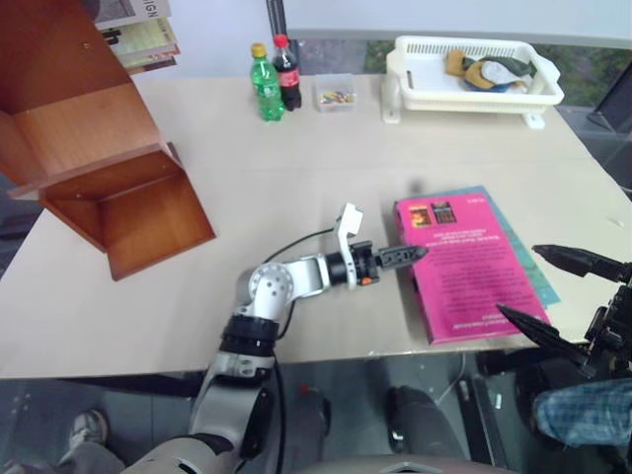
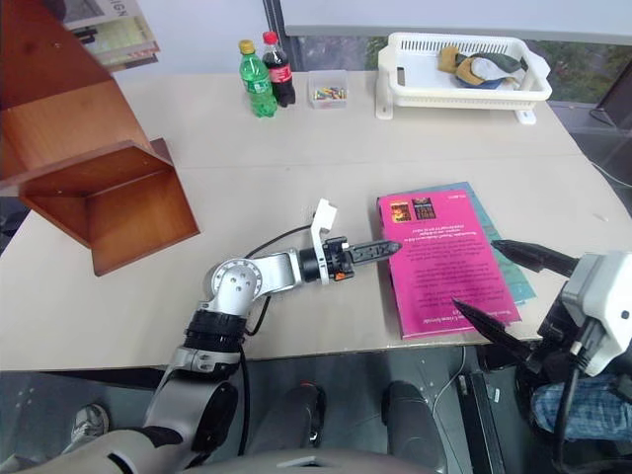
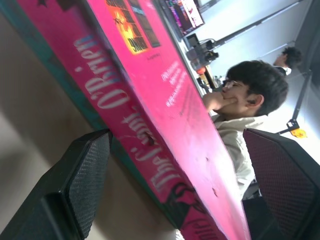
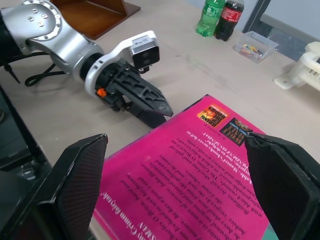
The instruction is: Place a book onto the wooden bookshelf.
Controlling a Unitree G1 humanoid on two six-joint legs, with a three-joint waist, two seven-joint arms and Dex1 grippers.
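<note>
I see the book [image 1: 466,265], bright pink, lying flat near the front edge of the table [image 1: 296,188], in the lower right of the head views, on top of a teal-blue book [image 1: 513,222] whose edge peeks out along its far and right sides. My left gripper [image 1: 413,254] reaches in level from the centre of the frame, its tip at the book's left edge near the small dark pictures on the cover; from the left wrist view the pink spine with its lettering runs between the two fingers [image 3: 82,175], which stand wide apart and grip nothing. My right gripper [image 2: 509,284] sits at the lower right, just off the book's near right corner, its two black fingers spread wide, gripping nothing. The wooden bookshelf [image 1: 94,148] stands in the upper left of the frame, well apart from the book. At the far edge of the table I see a green bottle [image 1: 264,87] beside a dark cola bottle [image 1: 286,73], a small clear box [image 1: 335,94], and a white basket [image 1: 474,74] toward the upper right. A seated person [image 3: 240,110] shows behind the book in the left wrist view.
</note>
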